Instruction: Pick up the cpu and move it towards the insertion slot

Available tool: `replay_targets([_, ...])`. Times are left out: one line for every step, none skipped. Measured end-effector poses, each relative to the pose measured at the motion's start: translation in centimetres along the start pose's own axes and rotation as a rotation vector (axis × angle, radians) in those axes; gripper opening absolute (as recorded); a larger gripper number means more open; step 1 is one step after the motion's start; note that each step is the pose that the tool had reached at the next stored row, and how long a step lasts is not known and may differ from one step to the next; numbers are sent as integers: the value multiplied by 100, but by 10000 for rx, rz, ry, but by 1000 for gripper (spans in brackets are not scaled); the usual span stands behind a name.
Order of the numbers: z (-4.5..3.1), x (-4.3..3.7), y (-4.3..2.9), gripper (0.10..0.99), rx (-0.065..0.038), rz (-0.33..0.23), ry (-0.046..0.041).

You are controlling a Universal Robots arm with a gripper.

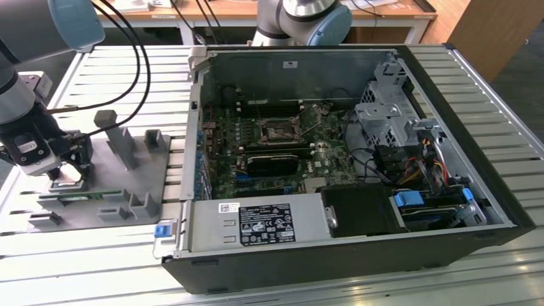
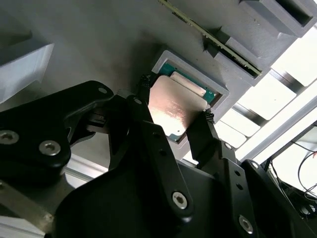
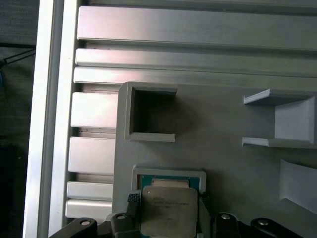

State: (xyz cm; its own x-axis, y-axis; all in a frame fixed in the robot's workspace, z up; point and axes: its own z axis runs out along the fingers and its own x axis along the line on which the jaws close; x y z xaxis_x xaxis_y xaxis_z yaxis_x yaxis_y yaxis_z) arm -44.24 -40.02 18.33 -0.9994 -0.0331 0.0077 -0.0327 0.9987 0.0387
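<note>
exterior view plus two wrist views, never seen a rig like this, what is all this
It is a robot arm at a slatted metal table. The exterior view comes from a camera off the arm; both wrist views ride on it, looking past its black jaws. On the table sit a grey fixture and an open computer case with the insertion slot on its board. The jaws grip opposite edges of the cpu, a silver square chip, at its recess in the fixture.
</note>
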Motion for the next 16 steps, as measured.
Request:
replay_targets([0,0,0,553,0,0,0])
replay_targets([0,0,0,553,0,0,-1])
replay_targets([1,0,0,553,-1,0,-1])
replay_targets([0,0,0,553,0,1,-1])
replay_targets([0,0,0,545,0,3,-1])
replay_targets([0,0,0,545,0,4,-1])
replay_targets([1,0,0,545,0,5,-1])
replay_targets([1,0,0,545,0,6,-2])
replay_targets([0,0,0,545,-1,6,-1])
replay_targets([0,0,0,545,0,7,-1])
replay_targets([0,0,0,545,-1,8,-2])
replay_targets([0,0,0,545,-2,9,-4])
replay_targets([-3,0,0,545,-2,10,-4])
replay_targets([-9,0,0,545,-2,10,-5])
replay_targets([-16,0,1,545,-2,10,-4])
replay_targets([-26,0,1,545,0,11,-2])
